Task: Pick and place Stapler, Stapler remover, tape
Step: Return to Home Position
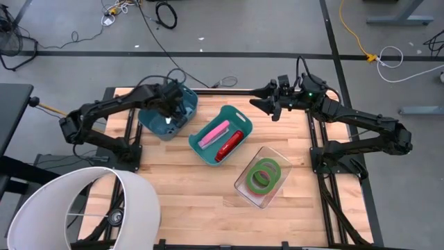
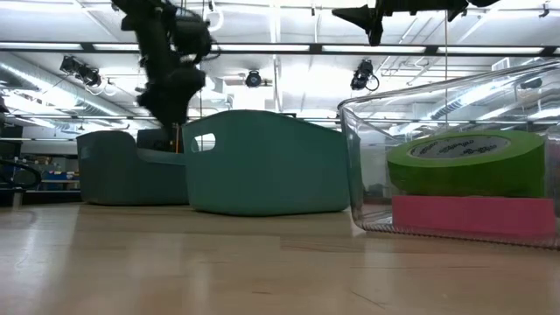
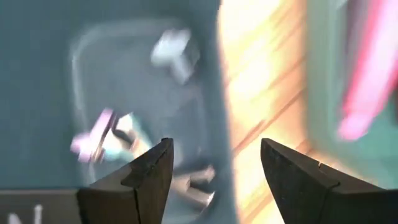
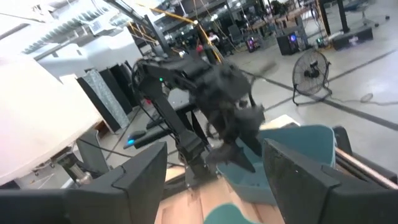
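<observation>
1. High view: the left gripper [image 1: 172,105] hangs over the blue bin [image 1: 156,125] at the far left of the wooden table [image 1: 187,201]. Its wrist view shows both fingers spread wide, with nothing between them.
2. Inside that bin lie small staple removers. One is violet [image 3: 93,140]; the others are too blurred to tell their colour.
3. At mid-table the teal bin [image 1: 236,113] holds a pink stapler [image 1: 214,133] and a red stapler [image 1: 229,146], lying side by side.
4. The tape sits in the clear container [image 1: 243,189], near the table's right front. In the low view, a green roll [image 2: 477,162] lies flat on a pink roll [image 2: 477,216].
5. The right gripper [image 1: 262,104] is raised above the table's far edge, beside the teal bin. It points toward the left arm, with its fingers parted and empty.
</observation>
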Robot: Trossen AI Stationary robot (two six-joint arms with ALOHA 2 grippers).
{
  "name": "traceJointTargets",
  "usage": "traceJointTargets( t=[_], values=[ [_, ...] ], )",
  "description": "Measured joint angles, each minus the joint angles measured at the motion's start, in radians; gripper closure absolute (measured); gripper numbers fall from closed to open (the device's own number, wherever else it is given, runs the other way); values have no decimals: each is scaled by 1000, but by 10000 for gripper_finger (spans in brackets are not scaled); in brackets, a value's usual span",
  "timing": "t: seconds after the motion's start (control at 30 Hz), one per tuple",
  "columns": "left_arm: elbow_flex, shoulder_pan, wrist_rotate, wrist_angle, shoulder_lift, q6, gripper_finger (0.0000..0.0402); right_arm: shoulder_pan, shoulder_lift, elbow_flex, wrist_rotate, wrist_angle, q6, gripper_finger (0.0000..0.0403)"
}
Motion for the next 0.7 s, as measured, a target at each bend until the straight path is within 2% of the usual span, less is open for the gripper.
traceJointTargets(
  t=[0.33,0.7],
  values=[
    [120,-96,27,172,0,7,159,0,0,0,0,-57,-1,140],
    [149,-142,25,207,0,8,159,0,0,0,0,-57,-51,140]
  ],
)
